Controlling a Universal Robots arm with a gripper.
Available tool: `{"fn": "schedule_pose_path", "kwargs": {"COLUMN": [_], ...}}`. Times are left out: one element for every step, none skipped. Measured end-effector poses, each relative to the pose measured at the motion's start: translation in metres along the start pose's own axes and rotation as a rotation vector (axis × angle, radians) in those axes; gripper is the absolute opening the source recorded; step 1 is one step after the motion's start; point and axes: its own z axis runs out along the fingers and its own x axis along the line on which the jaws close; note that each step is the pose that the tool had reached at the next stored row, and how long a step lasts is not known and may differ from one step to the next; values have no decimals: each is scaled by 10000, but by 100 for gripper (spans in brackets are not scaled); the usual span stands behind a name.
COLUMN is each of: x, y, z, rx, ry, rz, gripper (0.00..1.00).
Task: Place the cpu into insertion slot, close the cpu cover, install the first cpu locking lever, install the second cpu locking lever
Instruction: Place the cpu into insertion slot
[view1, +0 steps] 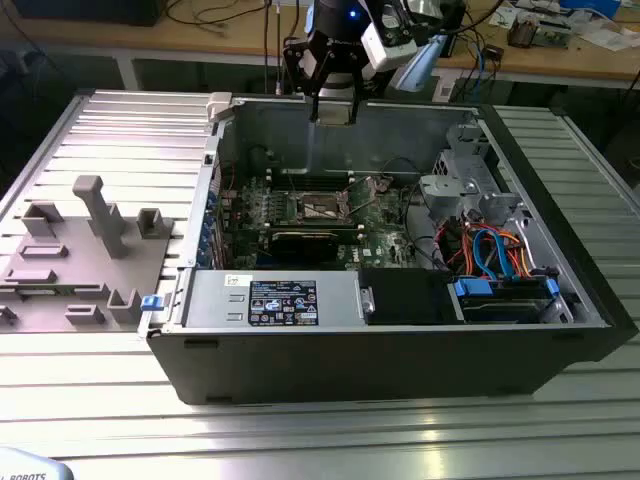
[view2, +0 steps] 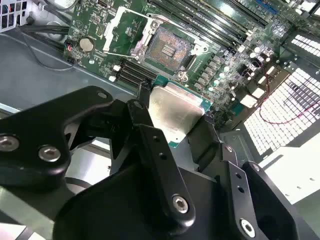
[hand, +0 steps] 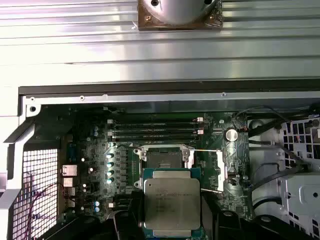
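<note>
Clenched on the cpu (hand: 171, 202), a small flat square chip with a brushed silvery-grey metal lid over a green rim: the black two-fingered claw (hand: 172, 223), pinching the chip by two opposite edges, lid turned toward both wrist cameras. Same grip in the second wrist view, with matte black fingers (view2: 142, 107) pressed against the sides of the cpu (view2: 175, 112).

In the exterior view, claw (view1: 333, 108) hanging in front of the far wall of a dark grey steel computer case (view1: 400, 350), laid open on a ribbed aluminium table (view1: 300, 430). Well below the claw and somewhat nearer that camera, the insertion slot (view1: 322, 207).

Seen in the first wrist view just beyond the chip's leading edge: that same insertion slot (hand: 164, 160), a square dark recess of fine glinting contacts inside a bright metal rim, bare and uncovered. Chip edges roughly parallel to the rim, so squared up in rotation as far as can be judged, but apart in height and, by the exterior view, probably offset to one side of the recess.

Swung open away from the slot: the cpu cover (view2: 146, 32), a thin silvery frame plate with a central window. All around, a glossy green motherboard (hand: 90, 165) studded with small cylinders, and long narrow black memory slots (hand: 155, 127) just past the recess.
</note>
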Motion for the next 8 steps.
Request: {"fn": "schedule_pose_path", "kwargs": {"x": [0,2,4,4,4,4,4,4], "y": [0,0,0,-1,-1,-1,-1,-1], "z": [0,1,5,6,8,10,11,12], "rx": [0,2,1,1,0,1,1,0], "ry": [0,0,0,0,0,0,1,0], "rz": [0,1,0,1,0,0,-1,-1], "gripper": [54,54,54,54,54,54,54,54]}}
